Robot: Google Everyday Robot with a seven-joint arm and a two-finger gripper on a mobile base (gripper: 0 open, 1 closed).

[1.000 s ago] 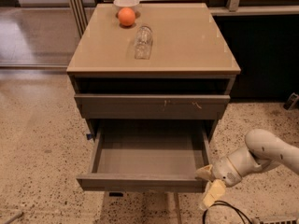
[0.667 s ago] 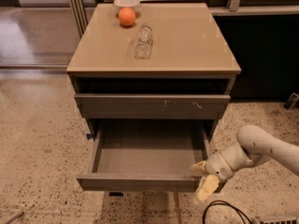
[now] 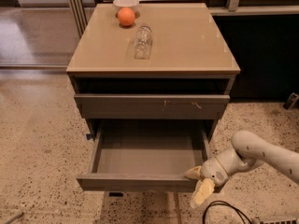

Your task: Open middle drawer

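The middle drawer (image 3: 145, 155) stands pulled far out of the cabinet, showing a plain grey box with nothing in it; its flat front (image 3: 135, 182) faces me. My gripper (image 3: 198, 184) is at the right end of that front. It is open: one pale fingertip (image 3: 192, 173) lies at the front's top edge and the other (image 3: 202, 193) hangs in front of and below it. Whether they press on the front I cannot tell.
The drawer front above (image 3: 149, 106), with pale scratch marks, is closed. On the cabinet top (image 3: 196, 41) lie a clear glass (image 3: 143, 42) on its side, an orange (image 3: 126, 17) and a white bowl (image 3: 126, 3). A black cable (image 3: 224, 209) lies on the speckled floor.
My gripper has barely moved, staying at the drawer's front right corner. The drawer has stayed pulled out as before.
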